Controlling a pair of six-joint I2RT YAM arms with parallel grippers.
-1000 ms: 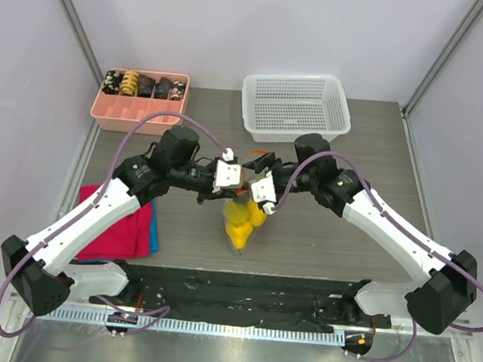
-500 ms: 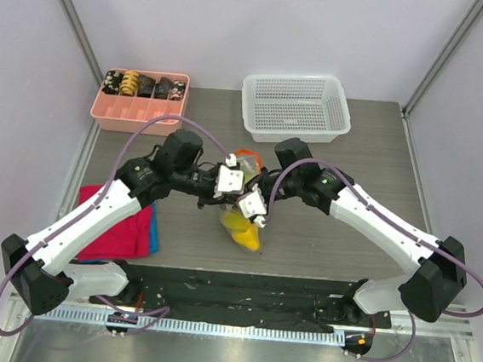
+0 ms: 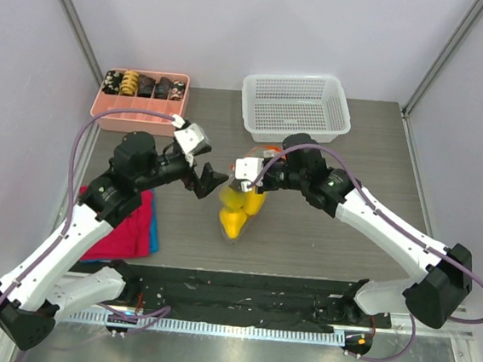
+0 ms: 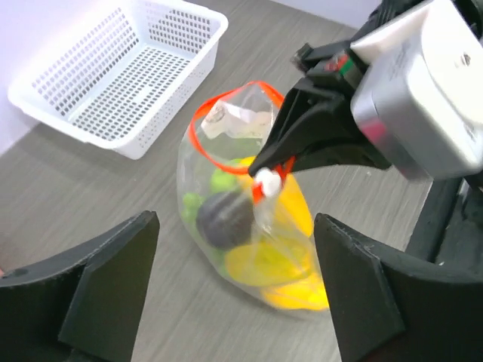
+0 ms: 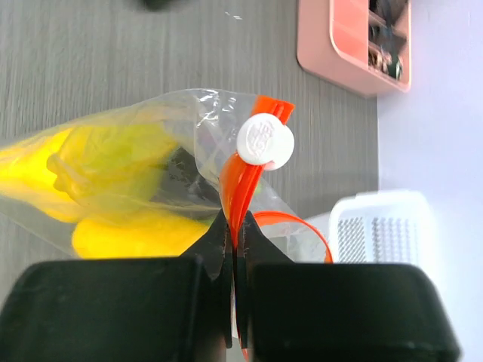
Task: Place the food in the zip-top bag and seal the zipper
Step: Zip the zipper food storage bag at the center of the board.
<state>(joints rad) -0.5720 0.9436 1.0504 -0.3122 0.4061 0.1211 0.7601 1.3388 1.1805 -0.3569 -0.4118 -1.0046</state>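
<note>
The right tool (image 5: 234, 226) is clamped tight on the thin orange-red zipper strip (image 5: 240, 181) of the crinkly clear zip-top bag (image 4: 198, 162), just below its white slider knob (image 5: 264, 139). The bag sits mid-way across the grey tabletop (image 3: 322, 232), near the white mesh basket (image 4: 113, 75). Inside it are yellow lemons (image 5: 113, 158), a dark round plum (image 4: 224, 219) and something green (image 4: 220, 179). The left tool (image 4: 235, 226) hangs beside it, fingers spread wide, touching nothing.
</note>
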